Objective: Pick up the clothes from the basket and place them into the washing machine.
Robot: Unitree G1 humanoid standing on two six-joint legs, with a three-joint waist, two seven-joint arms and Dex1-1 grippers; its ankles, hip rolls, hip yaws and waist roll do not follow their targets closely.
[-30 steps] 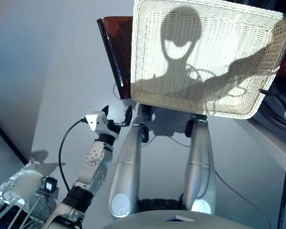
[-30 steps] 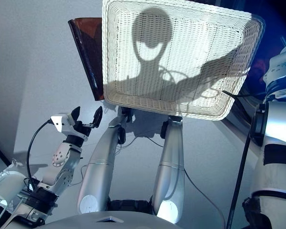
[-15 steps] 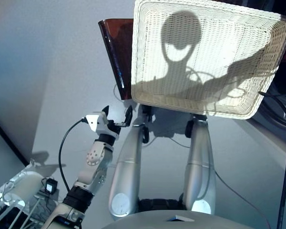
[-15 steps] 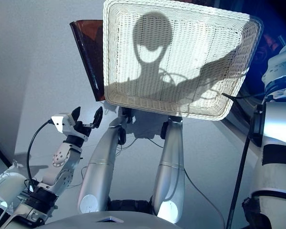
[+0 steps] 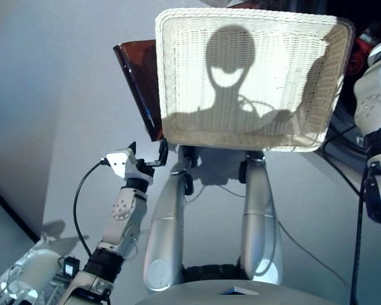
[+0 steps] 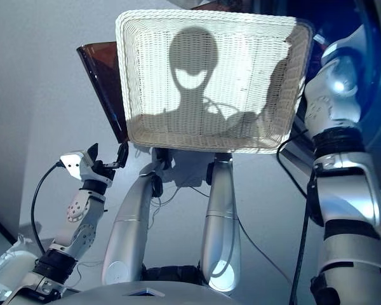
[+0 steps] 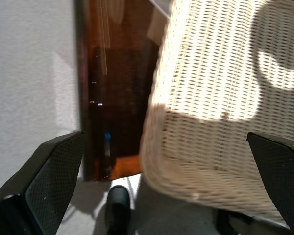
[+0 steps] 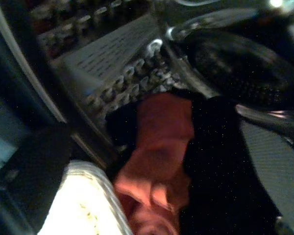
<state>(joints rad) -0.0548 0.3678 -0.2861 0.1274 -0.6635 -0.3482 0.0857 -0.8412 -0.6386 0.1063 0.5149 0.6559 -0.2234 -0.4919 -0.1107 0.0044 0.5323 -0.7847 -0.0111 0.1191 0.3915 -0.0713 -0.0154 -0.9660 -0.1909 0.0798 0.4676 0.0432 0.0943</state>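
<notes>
The basket (image 5: 251, 76) holds no clothes; only shadow falls on its woven floor. It sits ahead of the left tool (image 5: 145, 157) and a little to that tool's right, apart from it. A coral garment (image 8: 159, 161) and a black garment (image 8: 220, 166) lie bunched together just ahead of the right tool, beside the basket's rim and inside the washer's (image 8: 245, 63) dark round opening. A brown panel (image 5: 140, 82) stands behind the basket's left edge, ahead of the left tool. The left tool's fingers (image 7: 49, 171) are spread apart, gripping nothing. The right arm (image 6: 340, 190) reaches past the basket's right side; I cannot tell how its tool stands.
</notes>
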